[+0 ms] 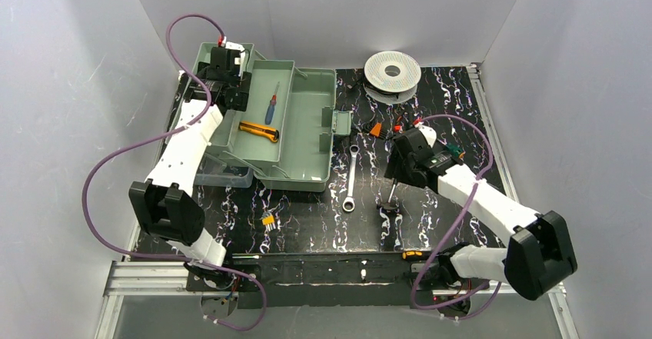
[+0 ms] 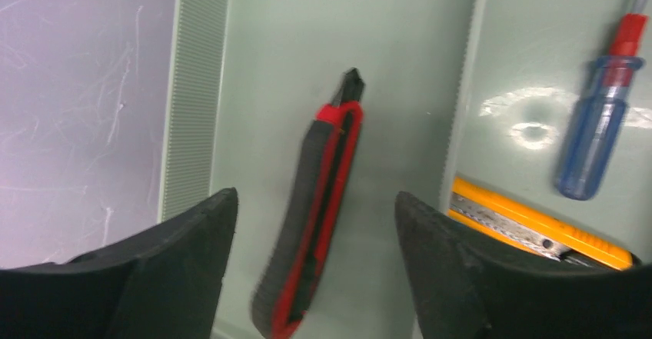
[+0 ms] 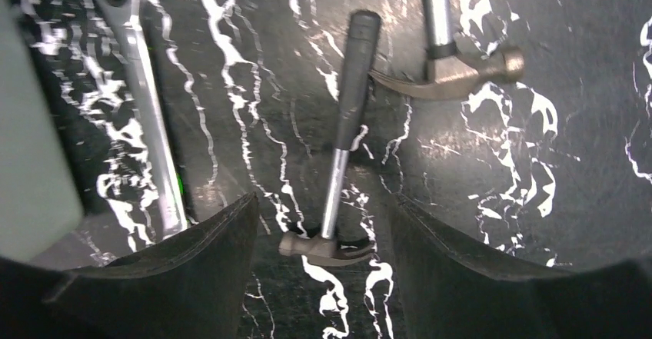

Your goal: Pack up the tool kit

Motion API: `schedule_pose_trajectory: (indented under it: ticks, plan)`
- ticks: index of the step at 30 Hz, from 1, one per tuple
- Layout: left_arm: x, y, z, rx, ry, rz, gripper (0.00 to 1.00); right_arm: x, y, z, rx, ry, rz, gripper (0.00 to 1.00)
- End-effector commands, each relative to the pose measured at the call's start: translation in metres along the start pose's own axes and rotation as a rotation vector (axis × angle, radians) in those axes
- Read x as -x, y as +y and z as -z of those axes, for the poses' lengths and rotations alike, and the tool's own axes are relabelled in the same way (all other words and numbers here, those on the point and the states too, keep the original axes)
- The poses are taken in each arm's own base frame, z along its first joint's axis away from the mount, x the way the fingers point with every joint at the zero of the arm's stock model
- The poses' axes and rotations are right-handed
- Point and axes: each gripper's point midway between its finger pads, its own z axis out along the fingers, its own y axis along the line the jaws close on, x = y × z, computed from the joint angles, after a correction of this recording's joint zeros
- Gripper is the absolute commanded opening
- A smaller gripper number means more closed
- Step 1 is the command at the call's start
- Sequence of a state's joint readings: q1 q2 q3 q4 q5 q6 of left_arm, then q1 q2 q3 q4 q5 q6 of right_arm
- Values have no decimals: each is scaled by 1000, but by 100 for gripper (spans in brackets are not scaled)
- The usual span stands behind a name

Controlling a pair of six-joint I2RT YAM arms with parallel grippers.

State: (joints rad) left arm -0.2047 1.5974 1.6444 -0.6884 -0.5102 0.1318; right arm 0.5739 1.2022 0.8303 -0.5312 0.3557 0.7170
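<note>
The green toolbox (image 1: 307, 151) lies open at the back left. In it are a blue screwdriver (image 1: 271, 104) and a yellow utility knife (image 1: 258, 131). My left gripper (image 1: 224, 68) is open over the box's left part. In the left wrist view its jaws (image 2: 315, 197) stand apart on either side of a red-and-black utility knife (image 2: 311, 224) lying on the box floor, not touching it. My right gripper (image 1: 400, 162) is open above a small hammer (image 1: 391, 193). In the right wrist view the hammer (image 3: 338, 170) lies between the spread jaws (image 3: 323, 201), its head nearest them.
A silver wrench (image 1: 350, 177) lies between the box and the small hammer. A second hammer's head (image 3: 454, 74) lies just beyond the small one. A wire spool (image 1: 392, 70) stands at the back. Small orange parts (image 1: 376, 129) and a yellow piece (image 1: 268, 220) lie on the mat.
</note>
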Motion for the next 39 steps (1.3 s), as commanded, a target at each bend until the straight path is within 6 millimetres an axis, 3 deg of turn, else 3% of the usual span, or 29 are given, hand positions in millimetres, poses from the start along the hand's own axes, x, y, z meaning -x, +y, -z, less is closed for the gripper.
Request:
schedule_pose_trajectory:
  ticks: [1,4,8,12,18,30,35,37,38,39]
  plan:
    - [25,6,42,-97,-132,125,83,3,-1,-5,-36,47,-72,69]
    - [35,1,72,-199,-199,191,97,1,-4,-18,-77,74,-94,69]
    - [43,-9,120,-358,-293,325,98,6,-9,-29,-155,87,-113,64]
    - [34,-26,154,-522,-333,407,98,7,-13,-40,-232,102,-116,61]
    - [9,-52,189,-733,-358,373,98,10,-14,-55,-278,105,-110,59]
    - [-33,-91,204,-949,-418,340,98,-9,-15,-84,-264,186,-133,49]
    - [-46,-106,203,-1022,-422,313,98,-14,-20,-85,-270,192,-140,16]
    - [-50,-111,200,-1038,-426,304,98,-13,-20,-83,-260,181,-152,12]
    - [-53,-113,199,-1046,-426,298,98,-12,-19,-80,-250,173,-157,2]
    - [-54,-115,199,-1053,-430,293,98,-9,-17,-77,-234,162,-163,1]
